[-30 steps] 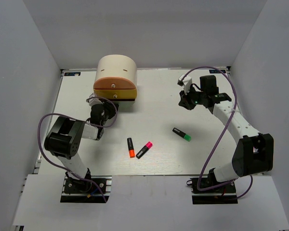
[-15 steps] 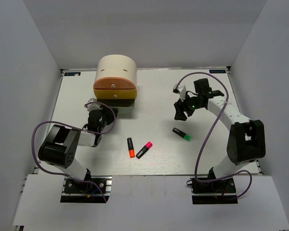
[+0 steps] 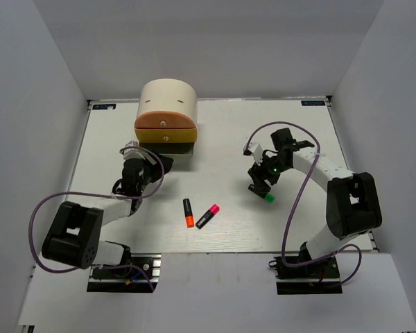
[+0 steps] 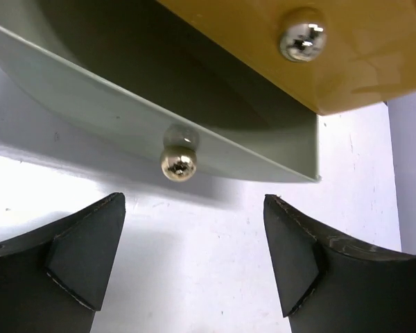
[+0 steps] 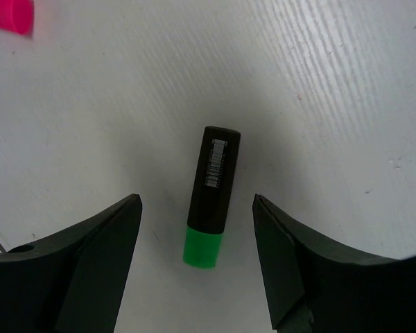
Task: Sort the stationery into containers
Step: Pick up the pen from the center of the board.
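The cream cabinet [image 3: 168, 100] stands at the back left, its orange drawer [image 3: 165, 125] over a yellow drawer [image 4: 360, 48] with a round knob [image 4: 302, 41]. Below juts a pale drawer front [image 4: 125, 104] with its own knob [image 4: 178, 165]. My left gripper [image 3: 157, 164] hangs open just short of that lower knob, empty [image 4: 194, 257]. My right gripper [image 3: 258, 182] is open and straddles a green-capped black marker [image 5: 212, 194] lying flat, seen also in the top view [image 3: 268, 197]. An orange-capped marker [image 3: 188, 212] and a pink-capped marker [image 3: 207, 216] lie mid-table.
The white table [image 3: 229, 139] is walled in by grey panels on three sides. A pink cap [image 5: 10, 14] shows at the right wrist view's top left corner. Purple cables loop off both arms.
The right gripper swung forward from the back right, came down over the green-capped marker and opened. The left gripper opened in front of the lower knob as its arm drew back toward the front left.
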`<act>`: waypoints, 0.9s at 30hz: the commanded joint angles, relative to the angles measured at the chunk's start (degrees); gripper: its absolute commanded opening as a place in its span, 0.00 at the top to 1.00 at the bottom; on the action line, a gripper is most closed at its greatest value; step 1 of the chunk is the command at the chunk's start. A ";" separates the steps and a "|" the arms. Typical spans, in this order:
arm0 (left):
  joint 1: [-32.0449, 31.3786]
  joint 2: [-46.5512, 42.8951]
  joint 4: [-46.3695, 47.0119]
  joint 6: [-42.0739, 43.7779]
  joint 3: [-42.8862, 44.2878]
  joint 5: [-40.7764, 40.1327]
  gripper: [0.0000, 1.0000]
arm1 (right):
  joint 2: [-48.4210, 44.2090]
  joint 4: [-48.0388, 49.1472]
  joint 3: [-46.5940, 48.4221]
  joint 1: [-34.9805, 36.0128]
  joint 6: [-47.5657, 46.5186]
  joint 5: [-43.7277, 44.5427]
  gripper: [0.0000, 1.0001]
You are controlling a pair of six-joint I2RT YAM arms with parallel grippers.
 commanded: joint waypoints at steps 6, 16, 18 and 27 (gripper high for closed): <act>-0.27 -15.99 -17.70 4.73 -2.17 0.08 0.09 | -4.27 6.14 -5.14 2.40 2.56 8.93 0.30; -0.27 -32.51 -39.44 5.62 -1.56 -0.53 0.09 | -3.22 10.64 -7.24 5.74 4.76 17.64 0.38; -0.27 -34.71 -41.72 5.10 -1.03 -0.54 0.08 | -2.61 10.82 -7.95 6.45 5.55 18.61 0.40; -0.27 -38.42 -50.78 1.49 -0.42 -0.54 0.05 | 0.03 10.47 -8.39 7.42 6.26 18.44 0.53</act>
